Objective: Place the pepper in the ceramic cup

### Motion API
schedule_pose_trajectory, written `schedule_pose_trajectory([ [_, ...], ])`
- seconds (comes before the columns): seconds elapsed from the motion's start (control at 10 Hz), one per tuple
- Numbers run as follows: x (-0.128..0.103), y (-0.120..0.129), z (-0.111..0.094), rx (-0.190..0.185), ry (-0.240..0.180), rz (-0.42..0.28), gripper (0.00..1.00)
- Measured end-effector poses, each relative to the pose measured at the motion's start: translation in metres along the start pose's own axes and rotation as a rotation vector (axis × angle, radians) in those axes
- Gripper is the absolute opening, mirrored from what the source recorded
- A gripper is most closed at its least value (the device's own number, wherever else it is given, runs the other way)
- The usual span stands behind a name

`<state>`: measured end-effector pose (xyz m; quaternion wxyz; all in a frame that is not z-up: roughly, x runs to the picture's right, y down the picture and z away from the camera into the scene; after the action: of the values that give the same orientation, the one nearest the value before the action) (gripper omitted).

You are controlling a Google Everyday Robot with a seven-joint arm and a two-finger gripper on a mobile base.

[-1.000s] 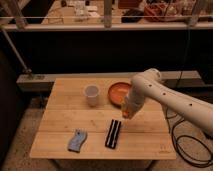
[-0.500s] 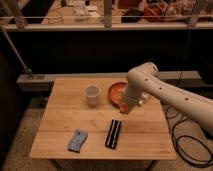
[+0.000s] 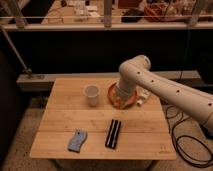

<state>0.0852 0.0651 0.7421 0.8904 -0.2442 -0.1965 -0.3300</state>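
Observation:
The ceramic cup [image 3: 91, 95] stands upright on the wooden table [image 3: 65, 120], left of centre toward the back. My gripper [image 3: 118, 100] hangs at the end of the white arm [image 3: 150, 82], over the left part of the orange plate [image 3: 129, 103] and just right of the cup. It is shut. A small orange-red piece at its tip looks like the pepper [image 3: 116, 103]; it is hard to separate from the plate behind it. No pepper lies anywhere else on the table.
A blue-grey sponge-like object [image 3: 76, 140] lies near the front left. A black bar-shaped object [image 3: 113, 133] lies front centre. A small white object [image 3: 143, 96] sits beside the plate. Cables [image 3: 185, 142] trail on the floor at right.
The arm has swung the gripper left and toward the back, from the plate's front right edge to over its left part, closer to the cup.

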Motion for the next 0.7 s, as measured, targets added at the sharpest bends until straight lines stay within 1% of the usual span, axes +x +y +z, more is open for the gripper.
schedule_pose_trajectory([
  [0.1,0.001,-0.002,-0.003,0.000,0.002,-0.002,0.01],
  [0.5,-0.004,-0.025,-0.002,-0.001,-0.004,-0.029,0.01],
  [0.7,-0.001,-0.033,-0.004,0.001,-0.002,-0.037,0.01],
])
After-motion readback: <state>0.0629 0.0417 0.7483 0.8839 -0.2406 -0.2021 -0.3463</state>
